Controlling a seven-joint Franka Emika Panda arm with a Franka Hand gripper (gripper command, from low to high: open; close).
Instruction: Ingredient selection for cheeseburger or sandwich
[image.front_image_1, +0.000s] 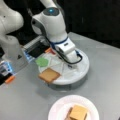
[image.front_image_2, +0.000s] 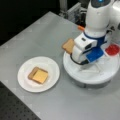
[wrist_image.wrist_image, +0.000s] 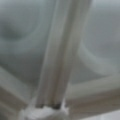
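End effector (image.front_image_1: 70, 60) low inside white tray (image.front_image_1: 82, 72); open/closed state: cannot tell. Bread (image.front_image_1: 49, 75) on tray edge. Cheese (image.front_image_2: 40, 76) on bread on plate (image.front_image_2: 51, 66).

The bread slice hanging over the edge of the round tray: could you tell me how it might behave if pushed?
The bread slice overhangs the round tray rim, so a push outward could tip it off. It looks flat and stiff, holding its shape unsupported, probably light. The gripper is hidden behind the arm's wrist over the tray.
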